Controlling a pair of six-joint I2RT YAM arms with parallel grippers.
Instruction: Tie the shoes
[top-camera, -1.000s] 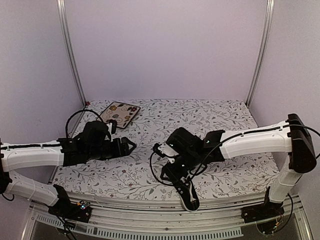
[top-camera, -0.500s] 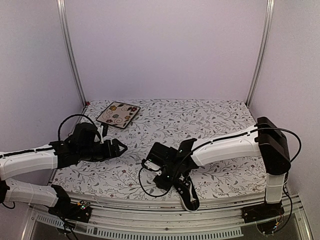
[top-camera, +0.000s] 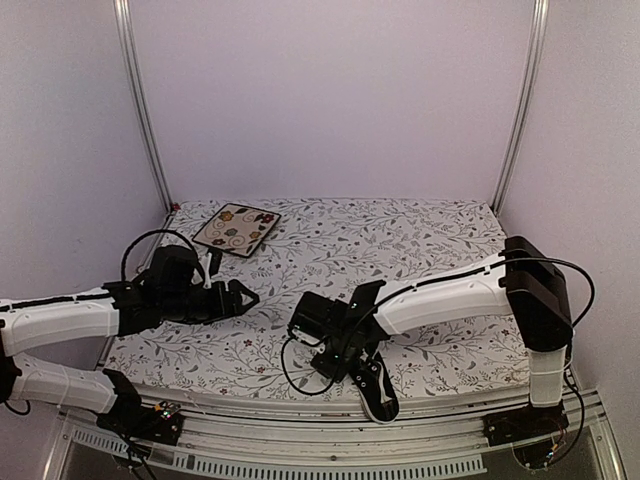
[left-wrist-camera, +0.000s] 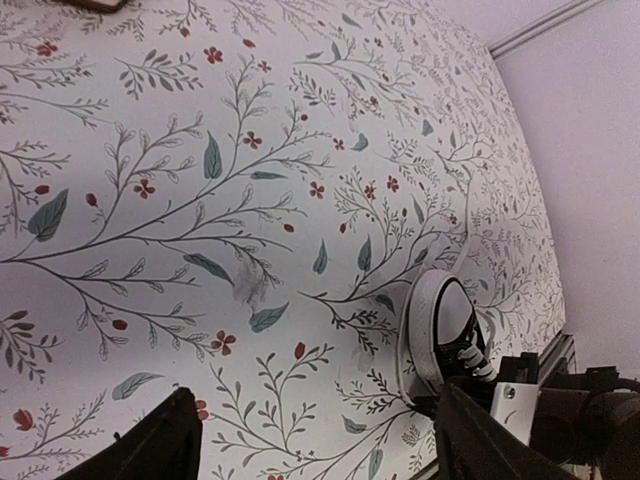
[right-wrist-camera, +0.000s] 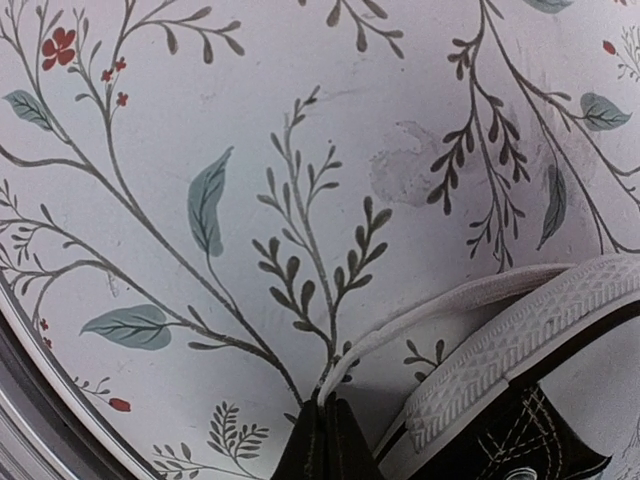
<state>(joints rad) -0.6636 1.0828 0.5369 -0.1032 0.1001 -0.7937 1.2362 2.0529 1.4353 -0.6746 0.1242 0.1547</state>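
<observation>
The shoe (top-camera: 378, 392), a black sneaker with a white sole, lies at the table's near edge, toe toward the back. In the right wrist view a white lace (right-wrist-camera: 450, 305) runs from beside the ribbed white sole (right-wrist-camera: 520, 340) down into my right gripper (right-wrist-camera: 325, 412), which is shut on the lace end just above the cloth. From above, the right gripper (top-camera: 338, 368) sits just left of the shoe. My left gripper (top-camera: 248, 297) hovers open over the left part of the table, empty; in its own view the shoe's toe cap (left-wrist-camera: 447, 322) lies ahead near the right finger.
A square floral plate (top-camera: 237, 228) lies at the back left corner. The floral tablecloth (top-camera: 420, 240) covers the table. The table's near edge (top-camera: 300, 400) runs right beside the shoe. Metal frame posts (top-camera: 140, 110) stand at both back corners.
The right arm moved down to the near edge beside the shoe, and its gripper closed on the lace. The left arm pulled back slightly to the left.
</observation>
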